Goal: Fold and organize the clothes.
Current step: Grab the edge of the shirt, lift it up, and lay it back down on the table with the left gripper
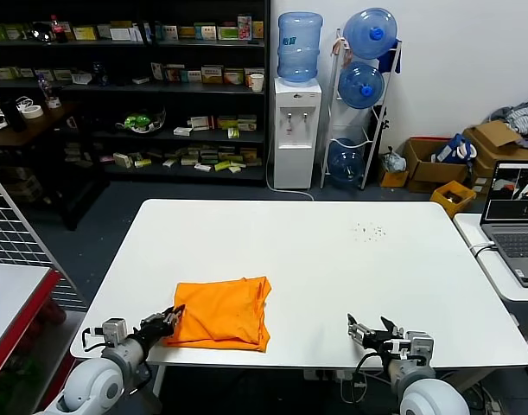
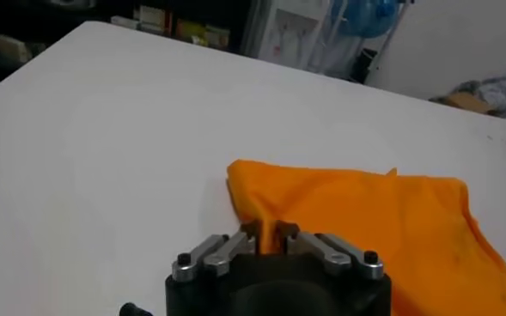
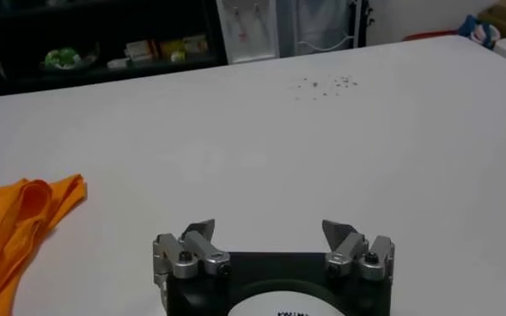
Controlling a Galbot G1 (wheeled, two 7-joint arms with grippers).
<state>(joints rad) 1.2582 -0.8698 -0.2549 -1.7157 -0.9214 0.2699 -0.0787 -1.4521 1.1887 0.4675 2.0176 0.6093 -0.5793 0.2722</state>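
The clothes are one orange T-shirt (image 1: 225, 313) lying folded into a rough rectangle near the front left of the white table (image 1: 333, 251). My left gripper (image 1: 175, 316) is at the shirt's left corner, low over the table edge. In the left wrist view its fingers (image 2: 270, 230) are closing on a fold of the T-shirt (image 2: 364, 215). My right gripper (image 1: 365, 331) rests near the front edge, right of the shirt and apart from it. In the right wrist view it (image 3: 270, 227) stands open over bare table, with the T-shirt (image 3: 21, 223) off to one side.
Small dark specks (image 1: 369, 230) dot the far right of the table. A laptop (image 1: 514, 216) sits on a side table to the right. A wire rack (image 1: 22, 233) stands at the left. Shelves and a water dispenser (image 1: 296, 130) are beyond the table.
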